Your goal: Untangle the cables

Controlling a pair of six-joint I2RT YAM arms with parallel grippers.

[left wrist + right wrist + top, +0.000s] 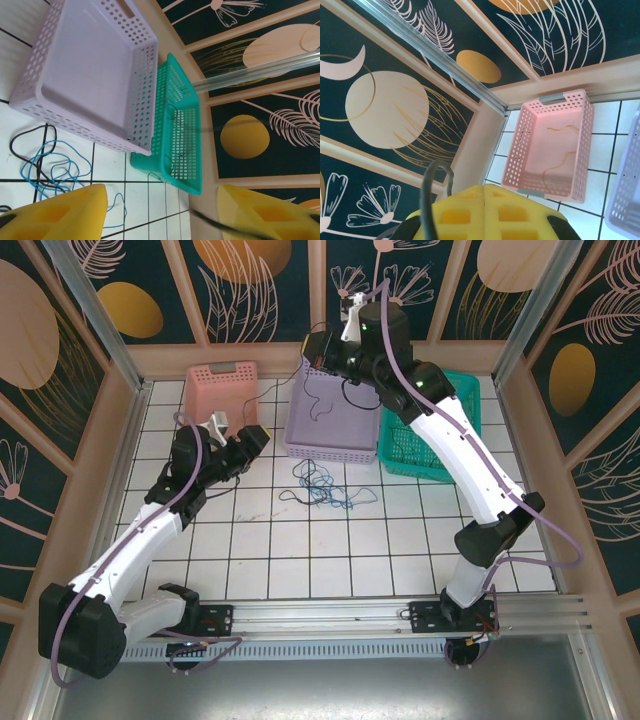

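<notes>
the loose tangle of thin blue and black cables [325,485] lies on the white tiled table [400,540], just in front of the lilac perforated plastic basket [335,430]. the left gripper [162,215] hovers near the tangle with its yellow fingers [55,212] spread apart. the right gripper [485,192] is up above the far end of the basket, its fingers pressed together, pinching one thin black cable [426,192] that hangs down from it.

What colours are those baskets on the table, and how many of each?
Pink basket: 1
Purple basket: 1
Teal basket: 1
Total: 3
</notes>
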